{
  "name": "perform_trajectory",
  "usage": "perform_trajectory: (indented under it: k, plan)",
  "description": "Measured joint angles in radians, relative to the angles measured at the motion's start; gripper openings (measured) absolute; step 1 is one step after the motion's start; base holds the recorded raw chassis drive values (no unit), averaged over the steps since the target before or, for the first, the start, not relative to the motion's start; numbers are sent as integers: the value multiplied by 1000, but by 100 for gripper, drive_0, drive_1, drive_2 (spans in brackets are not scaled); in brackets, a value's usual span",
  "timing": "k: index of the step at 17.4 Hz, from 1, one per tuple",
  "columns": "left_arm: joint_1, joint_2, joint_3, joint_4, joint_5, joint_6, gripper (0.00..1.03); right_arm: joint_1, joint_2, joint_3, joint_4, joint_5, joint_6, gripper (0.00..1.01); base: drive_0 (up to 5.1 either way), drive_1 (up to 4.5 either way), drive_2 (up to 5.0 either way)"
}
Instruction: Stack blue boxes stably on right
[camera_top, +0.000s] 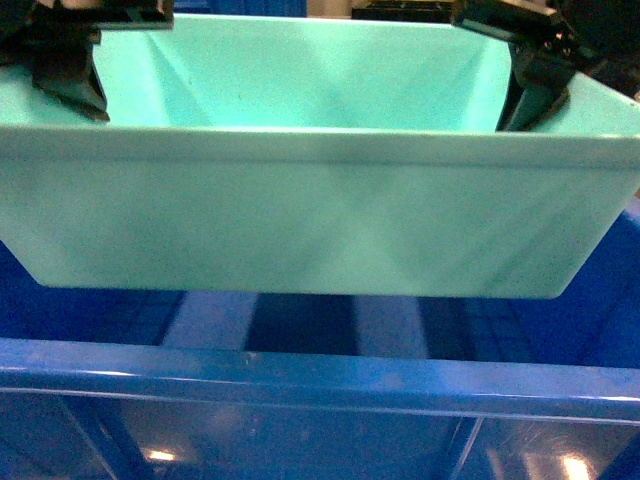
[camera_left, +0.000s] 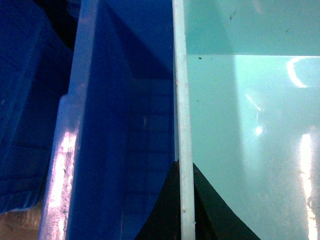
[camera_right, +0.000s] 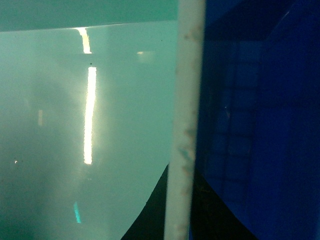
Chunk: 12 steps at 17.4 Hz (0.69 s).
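Note:
The turquoise tub (camera_top: 320, 210) hangs in the air, held by both side rims over the open dark-blue crate (camera_top: 320, 375). My left gripper (camera_top: 70, 60) is shut on the tub's left rim (camera_left: 182, 125), one black finger (camera_left: 162, 210) outside and one inside the wall. My right gripper (camera_top: 535, 70) is shut on the right rim (camera_right: 186, 125), its fingers (camera_right: 150, 215) straddling the wall. The crate's gridded floor (camera_left: 145, 130) shows below and beside the tub in both wrist views.
The crate's near rim (camera_top: 320, 378) runs across the bottom of the head view, its glossy front wall under it. Another dark-blue crate wall (camera_left: 25, 125) stands to the left, outside the rim (camera_left: 70, 135). A dark object (camera_top: 400, 10) sits behind the tub.

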Motion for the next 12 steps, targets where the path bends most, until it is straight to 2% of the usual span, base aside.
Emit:
perform_trajectory:
  k: [3, 7, 12]
  plan:
    - [13, 17, -87, 49, 18, -4, 2, 0, 37, -44, 63, -6, -27, 8, 0, 0, 0]
    - [28, 98, -108, 85, 66, -6, 2, 2, 94, -60, 88, 4, -39, 8, 0, 0, 0]
    - [28, 124, -118, 116, 94, 26, 2, -5, 101, -107, 109, 31, -40, 8, 0, 0, 0]
